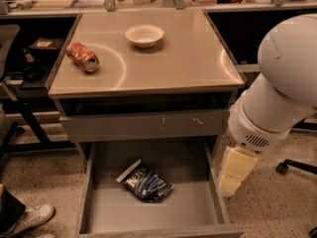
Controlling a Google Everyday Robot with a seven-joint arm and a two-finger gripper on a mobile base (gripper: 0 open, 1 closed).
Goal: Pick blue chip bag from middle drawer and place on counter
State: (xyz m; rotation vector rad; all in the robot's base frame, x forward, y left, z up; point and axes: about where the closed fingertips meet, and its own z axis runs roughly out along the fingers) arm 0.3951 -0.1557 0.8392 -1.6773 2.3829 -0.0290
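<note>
The blue chip bag (pixel 144 182) lies flat on the floor of the open middle drawer (pixel 190 205), left of centre, dark blue with white lettering. The beige counter (pixel 173 63) tops the grey cabinet above it. My white arm (pixel 277 93) reaches in from the right. My cream-coloured gripper (pixel 232 180) hangs below it, just outside the drawer's right wall, to the right of the bag and not touching it.
A white bowl (pixel 144 35) and a crushed orange soda can (pixel 82 56) sit on the counter. A scuffed grey drawer front (pixel 143 125) is shut above the open drawer. A person's shoe (pixel 29 218) is at lower left. A chair wheel (pixel 283 167) is at right.
</note>
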